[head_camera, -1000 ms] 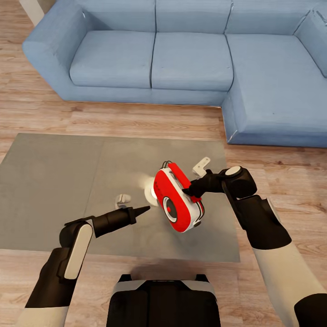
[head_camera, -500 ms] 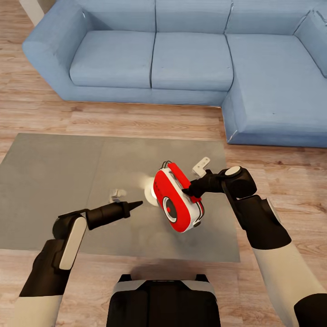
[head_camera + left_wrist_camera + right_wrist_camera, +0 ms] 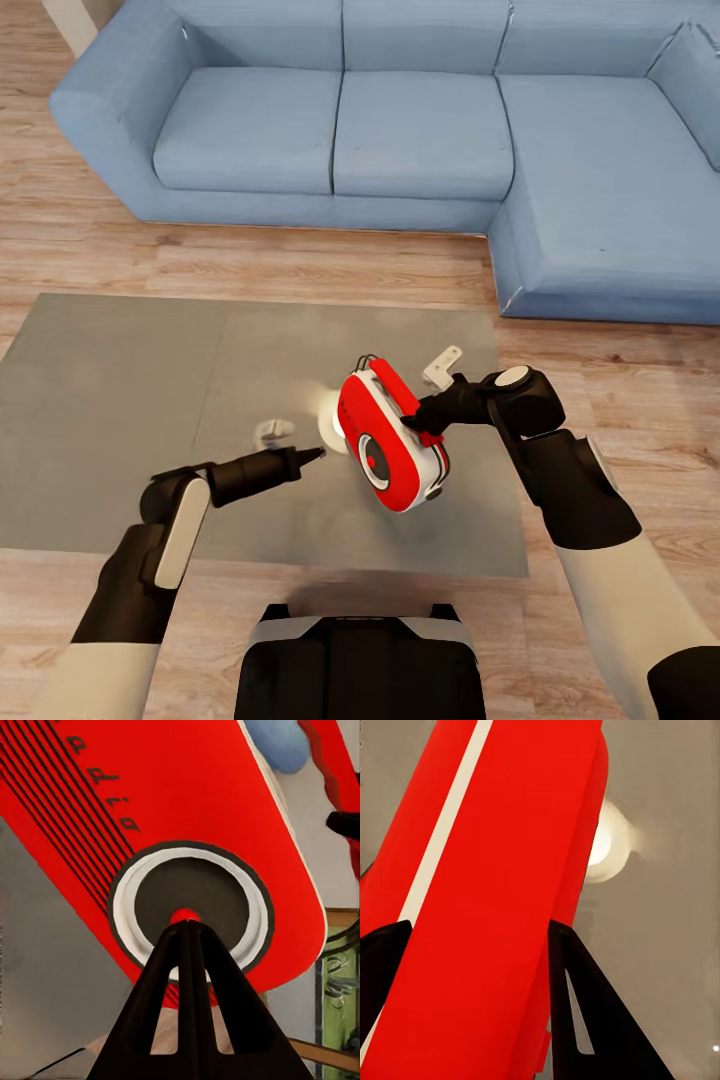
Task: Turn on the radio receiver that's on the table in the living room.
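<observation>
A blue L-shaped fabric sofa (image 3: 420, 130) stands on a light wood plank floor (image 3: 300, 265), well beyond both pincers. Nearer, beneath them, lies the low rectangular surface (image 3: 110, 400) with a glossy grey top in two panels. Above its near right part, the bright red rounded-oblong radio receiver (image 3: 390, 445) with white edging is held tilted in the air, its round dial face turned toward the left pincer. The right pincer (image 3: 418, 420) pinches the radio across its narrow red body; in the right wrist view one dark finger (image 3: 585, 1012) lies along each side of the red shell (image 3: 502, 907). The left pincer (image 3: 312, 456), its two fingers pressed together into a single point, sits just beside the radio's face, apart from it in the head view. In the left wrist view that point (image 3: 185, 934) is lined up on a small red button (image 3: 184, 916) at the middle of a dark round dial ringed in white (image 3: 191, 907); whether it touches cannot be told. A small white item (image 3: 443, 365) lies on the surface beyond the right pincer. To do this well, the right pincer likely needs a firm, steady grip while the left pushes straight along its own axis into the button, slowly, so the tip does not skid onto the dial.
</observation>
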Controlling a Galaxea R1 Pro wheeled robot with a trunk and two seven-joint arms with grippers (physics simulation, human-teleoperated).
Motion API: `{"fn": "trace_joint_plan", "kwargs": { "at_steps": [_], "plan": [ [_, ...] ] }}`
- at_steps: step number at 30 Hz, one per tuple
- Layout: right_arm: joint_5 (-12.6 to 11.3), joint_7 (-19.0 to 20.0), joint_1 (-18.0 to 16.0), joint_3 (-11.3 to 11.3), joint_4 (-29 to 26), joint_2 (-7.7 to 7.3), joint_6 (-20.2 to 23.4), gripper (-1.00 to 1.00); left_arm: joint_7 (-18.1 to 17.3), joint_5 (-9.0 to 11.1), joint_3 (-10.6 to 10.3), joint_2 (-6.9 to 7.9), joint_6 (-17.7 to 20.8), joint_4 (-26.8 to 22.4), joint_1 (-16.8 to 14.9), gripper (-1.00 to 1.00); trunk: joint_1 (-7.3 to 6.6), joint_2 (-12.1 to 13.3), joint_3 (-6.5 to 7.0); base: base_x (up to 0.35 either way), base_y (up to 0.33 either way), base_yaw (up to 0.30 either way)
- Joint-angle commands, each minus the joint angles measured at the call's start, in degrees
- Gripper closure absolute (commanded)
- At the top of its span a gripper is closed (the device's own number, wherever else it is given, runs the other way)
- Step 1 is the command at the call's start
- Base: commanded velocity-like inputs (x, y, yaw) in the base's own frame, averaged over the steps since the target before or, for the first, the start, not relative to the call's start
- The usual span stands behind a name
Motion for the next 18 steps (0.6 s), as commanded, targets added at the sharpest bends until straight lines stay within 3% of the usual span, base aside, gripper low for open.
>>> {"fn": "trace_joint_plan", "kwargs": {
  "at_steps": [1, 6, 10, 18],
  "plan": [
    [-0.4, 0.0, 0.0, 0.0, 0.0, -0.02, 0.2, 1.00, 0.3, -0.2, 0.0, -0.22, -0.1, 0.4, 0.0, 1.00, 0.00, 0.0, 0.00, 0.000, 0.000, 0.000],
    [-0.3, 0.0, 0.0, 0.0, 0.0, -0.06, 0.2, 1.00, 0.7, -1.3, -0.3, -1.72, -0.5, 1.5, 0.0, 1.00, 0.00, 0.0, 0.00, 0.000, 0.000, 0.000],
    [-0.3, 0.0, 0.0, 0.0, 0.0, -0.09, 0.2, 1.00, 0.7, -1.6, -0.4, -2.10, -0.7, 2.6, 0.0, 1.00, 0.00, 0.0, 0.00, 0.000, 0.000, 0.000],
    [-0.3, 0.0, 0.0, 0.0, 0.0, -0.13, 0.2, 1.00, 0.8, -1.6, -0.4, -2.21, -5.9, 6.7, -0.1, 1.00, 0.00, 0.0, 0.00, 0.000, 0.000, 0.000]
  ]
}}
